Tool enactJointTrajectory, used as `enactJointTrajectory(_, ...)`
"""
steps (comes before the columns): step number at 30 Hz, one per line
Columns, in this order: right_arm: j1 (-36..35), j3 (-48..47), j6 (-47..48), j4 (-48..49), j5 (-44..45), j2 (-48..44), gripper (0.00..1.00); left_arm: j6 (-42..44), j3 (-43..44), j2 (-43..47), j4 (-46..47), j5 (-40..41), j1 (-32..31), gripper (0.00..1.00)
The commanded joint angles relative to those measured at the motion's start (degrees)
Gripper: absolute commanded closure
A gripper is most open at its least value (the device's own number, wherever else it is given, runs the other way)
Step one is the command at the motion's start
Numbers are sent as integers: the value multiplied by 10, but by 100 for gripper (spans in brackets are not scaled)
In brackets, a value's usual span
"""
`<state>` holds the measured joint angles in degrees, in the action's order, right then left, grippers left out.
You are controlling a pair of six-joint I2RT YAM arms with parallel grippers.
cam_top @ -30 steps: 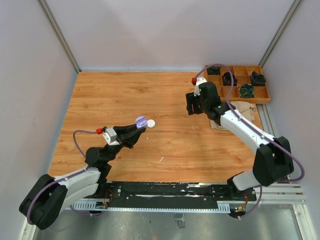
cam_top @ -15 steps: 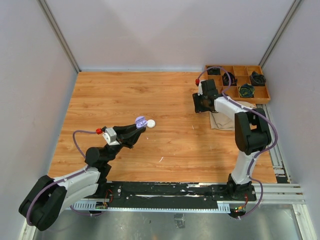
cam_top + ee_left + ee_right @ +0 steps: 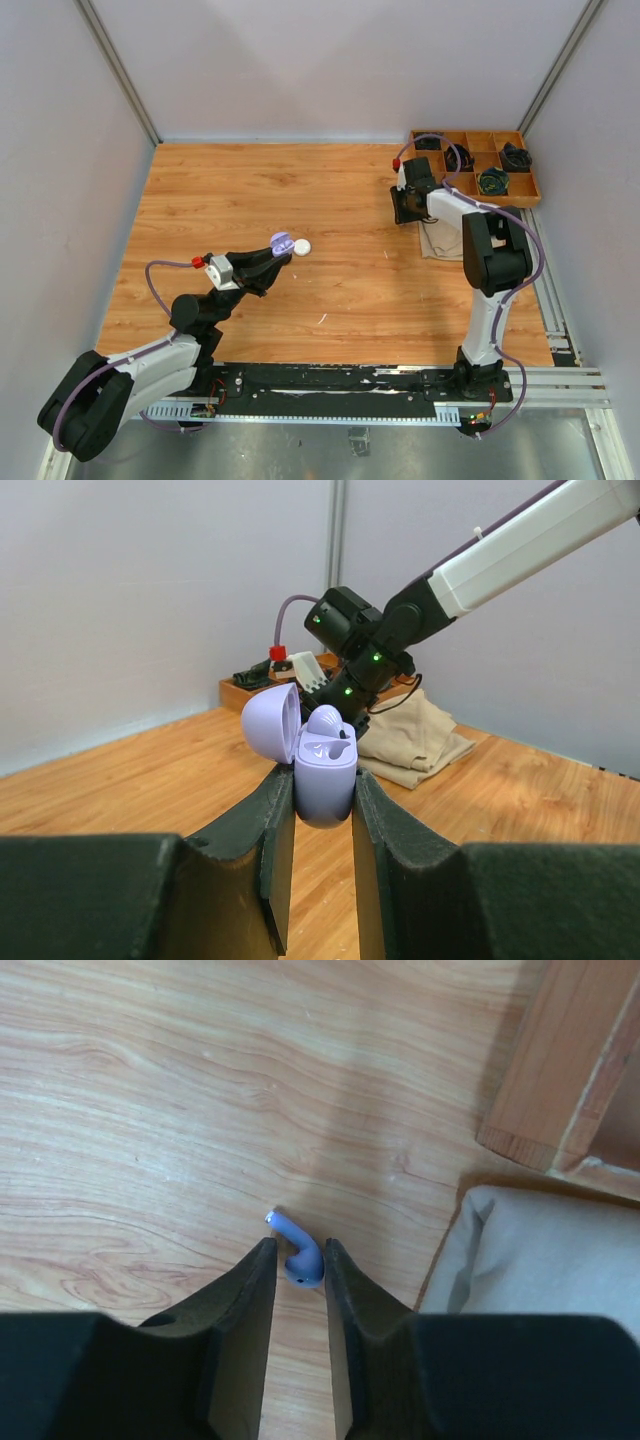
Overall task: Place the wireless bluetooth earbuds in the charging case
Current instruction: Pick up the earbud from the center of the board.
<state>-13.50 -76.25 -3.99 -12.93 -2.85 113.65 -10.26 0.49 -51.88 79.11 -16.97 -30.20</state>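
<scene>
Your right gripper sits over the lilac earbud on the table, narrow jaws flanking its head, stem slanting away leftward past the tips; can't tell if pinched.

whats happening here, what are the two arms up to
The left gripper is shut on an open lilac charging case with one earbud seated in it. The right gripper straddles a second lilac earbud lying on the table beside a beige cloth; whether it pinches it yet is unclear.
</scene>
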Motion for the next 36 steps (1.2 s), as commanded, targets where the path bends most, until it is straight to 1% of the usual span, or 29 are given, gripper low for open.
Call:
enactJointTrajectory(1, 7, -14, 3, -22, -9, 15, 76, 12, -32, 3, 6, 7, -2, 100)
enactJointTrajectory(4, 7, -8, -2, -35, -19, 6, 80, 12, -31, 4, 5, 6, -2, 100)
enactJointTrajectory(10, -4, 47, -24, -45, -36, -51, 81, 11, -31, 7, 3, 4, -2, 100)
enactJointTrajectory(13, -16, 91, -30, -43, -45, -84, 79, 11, -31, 7, 3, 3, -3, 100)
enactJointTrajectory(18, -42, 138, -38, -55, -55, -120, 78, 11, -30, 5, 3, 2, -2, 100)
enactJointTrajectory(24, -83, 195, -59, -63, -46, -161, 75, 11, -30, 2, 3, 1, -3, 100)
enactJointTrajectory(28, -108, 215, -66, -71, -40, -178, 70, 9, -29, 1, 4, -1, -2, 100)
enactJointTrajectory(36, -150, 219, -79, -73, -41, -195, 66, 9, -29, 0, 4, -2, -2, 100)
